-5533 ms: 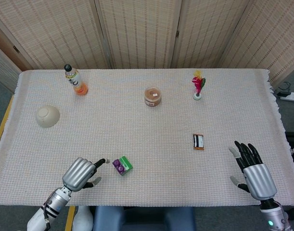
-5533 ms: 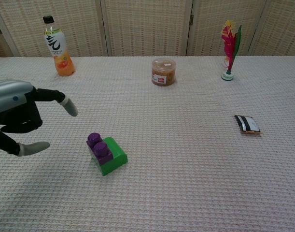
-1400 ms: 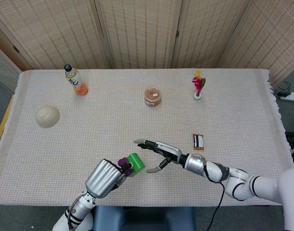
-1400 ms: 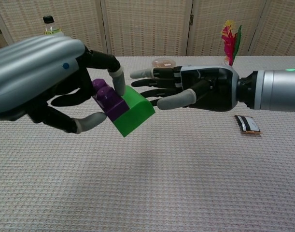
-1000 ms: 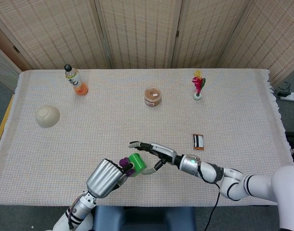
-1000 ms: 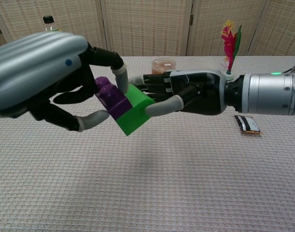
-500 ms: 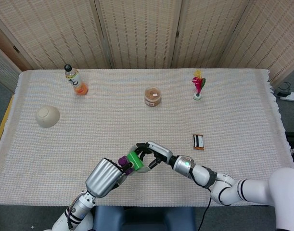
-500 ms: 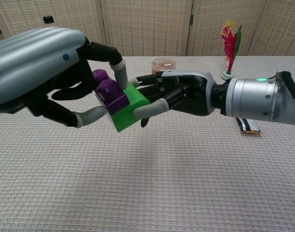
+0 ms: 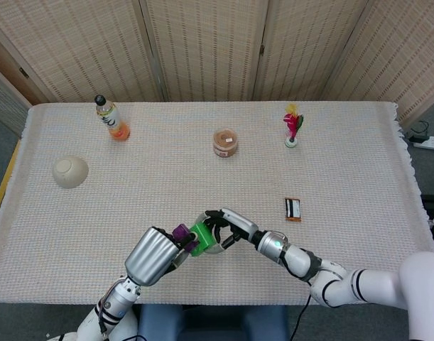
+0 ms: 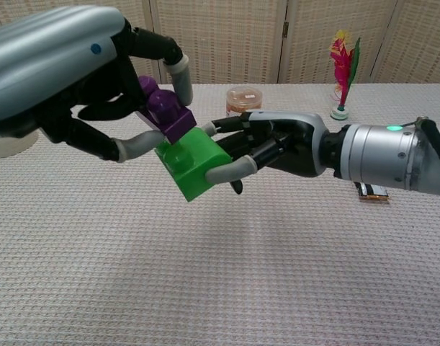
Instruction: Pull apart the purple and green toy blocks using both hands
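Note:
Above the table's near edge, my left hand (image 10: 68, 68) pinches the purple block (image 10: 164, 108) between thumb and fingers. My right hand (image 10: 277, 148) grips the green block (image 10: 193, 166) from the right side. The purple block is tilted up off the green one, so a green stud shows beneath it. I cannot tell whether the two still touch along one edge. From the head view, the left hand (image 9: 154, 256), purple block (image 9: 181, 232), green block (image 9: 199, 237) and right hand (image 9: 229, 226) sit close together in a row.
On the table stand an orange drink bottle (image 9: 111, 118) at the back left, a white bowl (image 9: 69, 171) at the left, a lidded jar (image 9: 225, 142) mid-back and a feathered toy (image 9: 293, 126) at the back right. A black packet (image 9: 293, 208) lies right of the hands.
My right hand closed its fingers around the green block. The left hand then lifted and tilted the purple block upward, opening a gap that shows a green stud.

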You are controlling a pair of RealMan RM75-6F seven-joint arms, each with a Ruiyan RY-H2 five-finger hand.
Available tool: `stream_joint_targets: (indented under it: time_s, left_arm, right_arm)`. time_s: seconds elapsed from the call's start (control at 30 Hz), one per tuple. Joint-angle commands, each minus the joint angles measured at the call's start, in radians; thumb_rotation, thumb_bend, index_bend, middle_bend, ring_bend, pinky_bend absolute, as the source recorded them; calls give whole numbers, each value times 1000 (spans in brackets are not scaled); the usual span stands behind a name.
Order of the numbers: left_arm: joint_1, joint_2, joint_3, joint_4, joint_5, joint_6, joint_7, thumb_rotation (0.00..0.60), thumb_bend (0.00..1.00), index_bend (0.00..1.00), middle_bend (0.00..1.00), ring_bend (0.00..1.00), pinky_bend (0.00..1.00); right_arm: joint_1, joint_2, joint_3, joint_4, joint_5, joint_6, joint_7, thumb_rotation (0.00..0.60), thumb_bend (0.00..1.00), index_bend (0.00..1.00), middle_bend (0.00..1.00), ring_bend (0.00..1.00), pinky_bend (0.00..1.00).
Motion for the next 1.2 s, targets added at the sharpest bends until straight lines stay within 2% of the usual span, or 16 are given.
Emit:
stream_joint_targets:
  time_s: [0.03,0.3,0.4,0.6,0.7,0.93,1.1,1.2]
  left_arm:
    - [-3,3,-5,-2,-2,1,-3,600,425,822,1000,1000,1000]
    - [-6,17,-13,1,-7,5,-17,600,425,822,1000,1000,1000]
    - [-3,26,-10,13,-15,7,-36,600,425,822,1000,1000,1000]
    - [12,34,11,102,-42,14,-143,600,425,822,1000,1000,1000]
    - [8,23,16,186,-80,-12,-223,600,425,823,1000,1000,1000]
    - [-9,-40,30,403,-142,-77,-431,600,425,822,1000,1000,1000]
    - [-28,-86,33,528,-134,-92,-559,600,425,822,1000,1000,1000]
    - [-38,-107,43,579,-128,-104,-604,600,425,822,1000,1000,1000]
  right_arm:
    - [-11,-13,1,20,7,-8,-10,600,239,778,574,513,603]
    - [-34,-13,6,41,1,2,-49,600,239,784,579,515,607]
    - [-48,15,9,26,-2,25,-132,600,239,784,579,515,607]
    - [-101,98,-6,-24,70,51,-508,600,238,784,579,515,607]
    - [-129,156,-27,-79,137,50,-748,600,238,784,579,512,607]
    - [-174,248,-61,-223,285,89,-1171,600,239,784,579,510,607]
    - [-180,266,-74,-279,372,105,-1376,600,239,784,579,503,607]
    - [-183,257,-71,-290,426,105,-1431,600,240,784,579,502,607]
